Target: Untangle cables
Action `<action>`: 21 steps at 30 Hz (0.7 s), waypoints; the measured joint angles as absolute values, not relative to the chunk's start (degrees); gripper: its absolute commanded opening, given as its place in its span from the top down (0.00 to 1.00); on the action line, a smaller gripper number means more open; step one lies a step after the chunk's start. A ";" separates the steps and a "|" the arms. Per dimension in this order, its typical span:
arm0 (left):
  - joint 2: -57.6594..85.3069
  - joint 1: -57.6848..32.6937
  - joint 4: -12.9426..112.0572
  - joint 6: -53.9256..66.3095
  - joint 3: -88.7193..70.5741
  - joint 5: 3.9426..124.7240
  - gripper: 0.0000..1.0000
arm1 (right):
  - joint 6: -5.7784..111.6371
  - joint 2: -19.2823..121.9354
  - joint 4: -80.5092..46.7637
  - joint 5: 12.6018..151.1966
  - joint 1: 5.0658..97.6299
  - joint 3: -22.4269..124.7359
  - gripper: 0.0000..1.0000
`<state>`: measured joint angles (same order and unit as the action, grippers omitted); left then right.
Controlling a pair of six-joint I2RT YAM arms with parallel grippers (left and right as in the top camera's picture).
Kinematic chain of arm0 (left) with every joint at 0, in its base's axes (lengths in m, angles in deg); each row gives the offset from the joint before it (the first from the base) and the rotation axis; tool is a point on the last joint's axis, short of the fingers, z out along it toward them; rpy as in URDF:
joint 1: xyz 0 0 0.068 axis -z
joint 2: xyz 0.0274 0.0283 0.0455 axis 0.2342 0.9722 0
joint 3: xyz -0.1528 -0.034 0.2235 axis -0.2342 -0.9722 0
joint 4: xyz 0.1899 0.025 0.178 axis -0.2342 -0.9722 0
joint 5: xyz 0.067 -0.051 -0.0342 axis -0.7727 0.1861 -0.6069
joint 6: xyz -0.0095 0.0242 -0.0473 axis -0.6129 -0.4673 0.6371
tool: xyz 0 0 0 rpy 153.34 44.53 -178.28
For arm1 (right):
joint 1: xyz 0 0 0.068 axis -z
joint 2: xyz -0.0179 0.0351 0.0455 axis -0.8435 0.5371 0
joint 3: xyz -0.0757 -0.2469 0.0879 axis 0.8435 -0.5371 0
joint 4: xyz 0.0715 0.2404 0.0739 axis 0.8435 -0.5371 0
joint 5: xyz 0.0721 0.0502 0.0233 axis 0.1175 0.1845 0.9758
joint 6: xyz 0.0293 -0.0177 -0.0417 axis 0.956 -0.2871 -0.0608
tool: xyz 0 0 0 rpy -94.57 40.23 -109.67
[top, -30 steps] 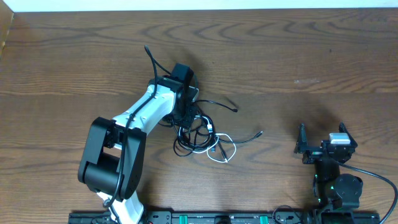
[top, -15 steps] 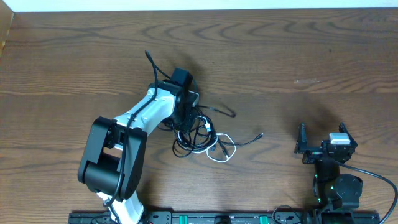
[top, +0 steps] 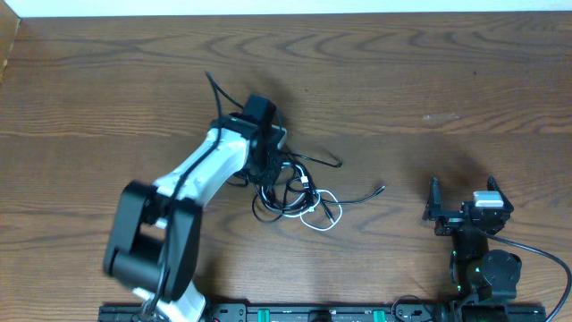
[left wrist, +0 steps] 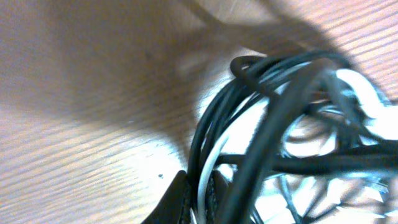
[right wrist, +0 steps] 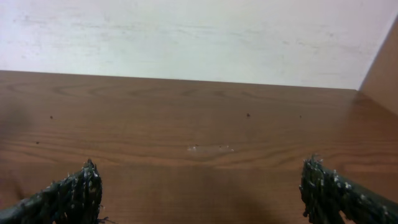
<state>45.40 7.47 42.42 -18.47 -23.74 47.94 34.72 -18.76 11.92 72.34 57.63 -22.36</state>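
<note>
Since a second before, your left pincer [top: 266,163] had closed on the cables [top: 290,190], and the heap had shifted slightly, with its loose black tail [top: 362,197] sliding a little further right; the left arm's lower links had also swung and showed blurred in the overhead view. In the left wrist view the fingertips [left wrist: 181,198] stood nearly together at the bottom edge, with a white cable [left wrist: 206,171] and black strands running up from between them; the rest was too blurred to sort strand from strand.

The tangle lay left of the desk's middle, directly under and just right of the left wrist; its long axis ran from upper left at the pincer down to lower right, where the white loop [top: 323,215] ended it; the black tail pointed right and slightly up, while a shorter black strand [top: 323,161] pointed right from the top of the heap.

You had bare desk [top: 447,80] on every side of the heap; the far edge ran along the top of the overhead view and the left edge showed at the top corner, both well apart from the cables.

Your right pincer [top: 465,202] rested near the front right, well apart from the tangle, its jaws spread wide with nothing between them; its own camera showed only bare desk ahead, up to a pale wall [right wrist: 186,37].
</note>
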 measured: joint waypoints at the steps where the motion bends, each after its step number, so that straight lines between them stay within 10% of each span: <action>1: 43.47 7.47 42.53 -18.47 -23.74 47.85 0.92 | 34.72 -18.76 11.95 72.34 57.63 -22.36 0.01; 21: 13.90 7.47 42.88 -18.50 -23.61 47.04 0.92 | 34.72 -18.76 11.95 72.34 57.63 -22.36 0.01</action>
